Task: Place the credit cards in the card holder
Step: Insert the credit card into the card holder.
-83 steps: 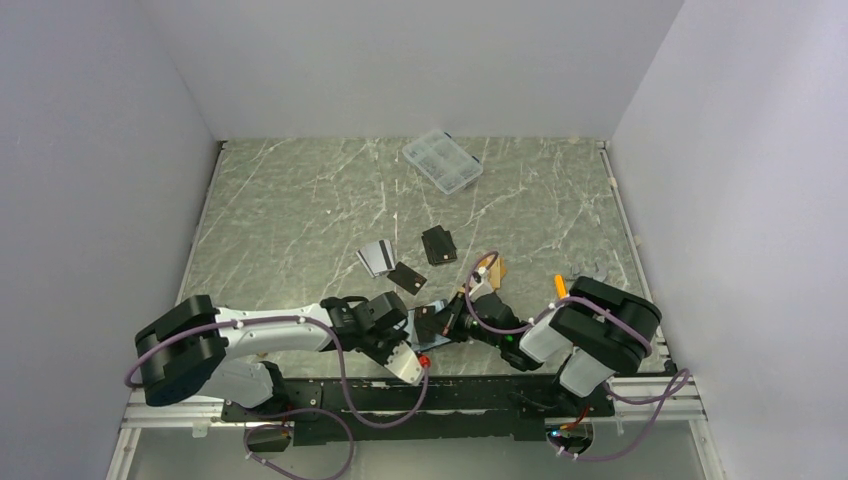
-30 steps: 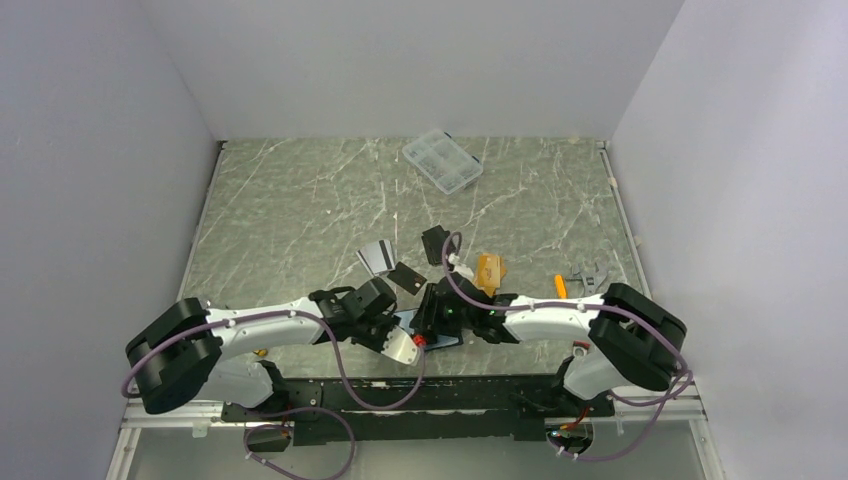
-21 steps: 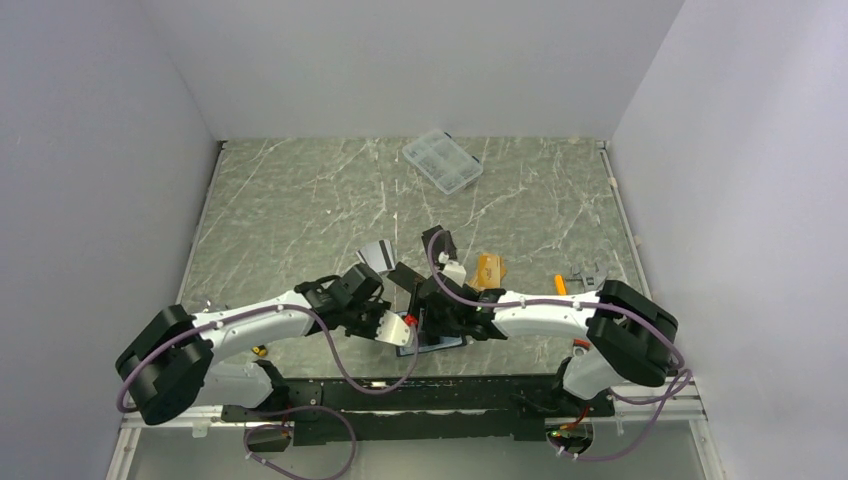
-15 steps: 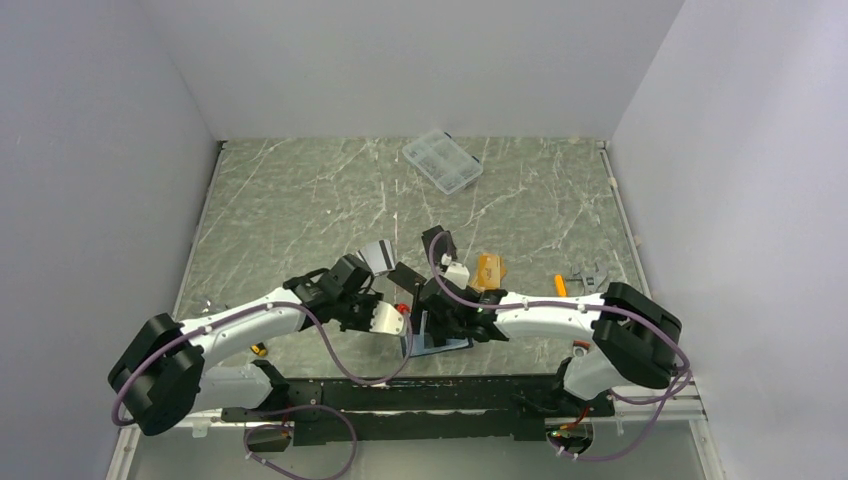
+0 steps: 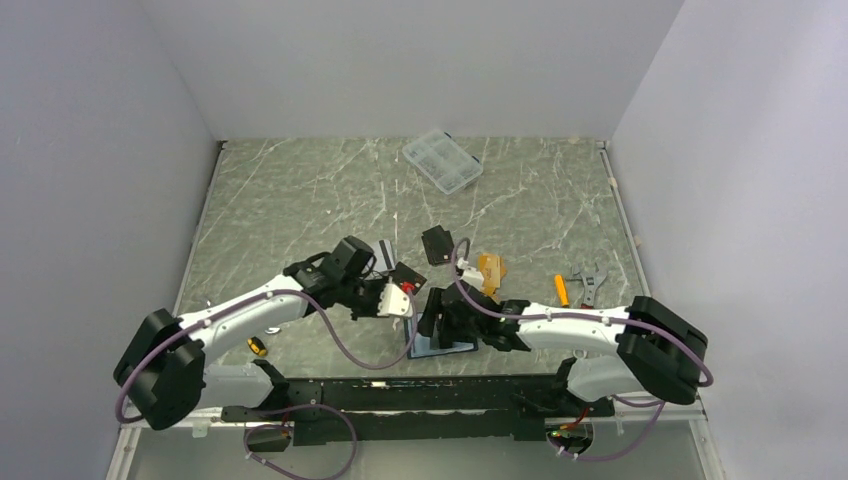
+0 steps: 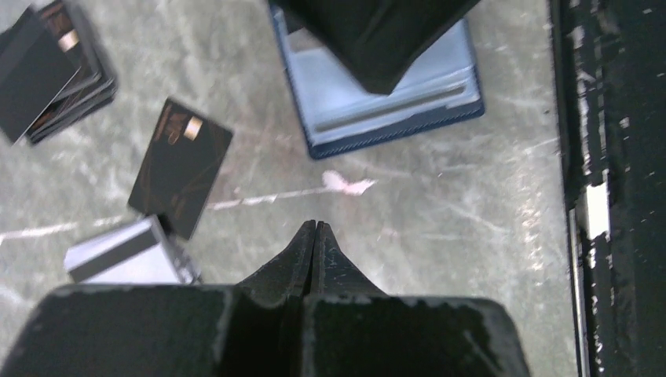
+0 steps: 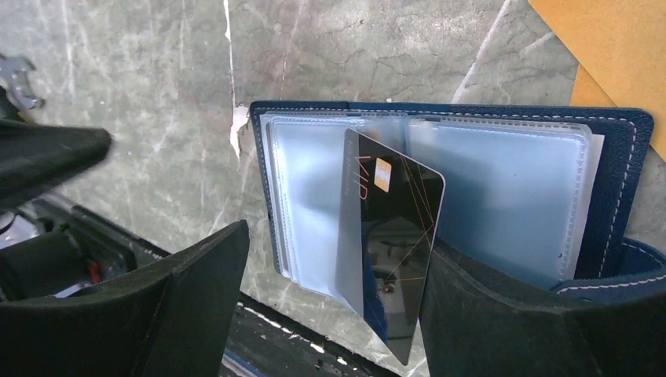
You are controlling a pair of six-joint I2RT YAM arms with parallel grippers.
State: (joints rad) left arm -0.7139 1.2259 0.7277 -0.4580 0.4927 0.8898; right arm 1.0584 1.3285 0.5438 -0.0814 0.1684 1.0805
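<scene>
The right gripper (image 7: 338, 243), jaws spread, straddled the open card holder (image 7: 503, 181). A black card (image 7: 393, 236) stood tilted between them. The left gripper (image 6: 314, 229) was pressed together, empty.

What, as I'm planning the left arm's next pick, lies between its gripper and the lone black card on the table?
Nothing visible. The left gripper, shut, hangs above the table; the lone black card lies flat nearby with only marble between. The silver card sits beside it, off that line.

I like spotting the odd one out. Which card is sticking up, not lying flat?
The black VIP card with a gold chip, standing tilted in the open navy-blue card holder. The other cards lie flat.
</scene>
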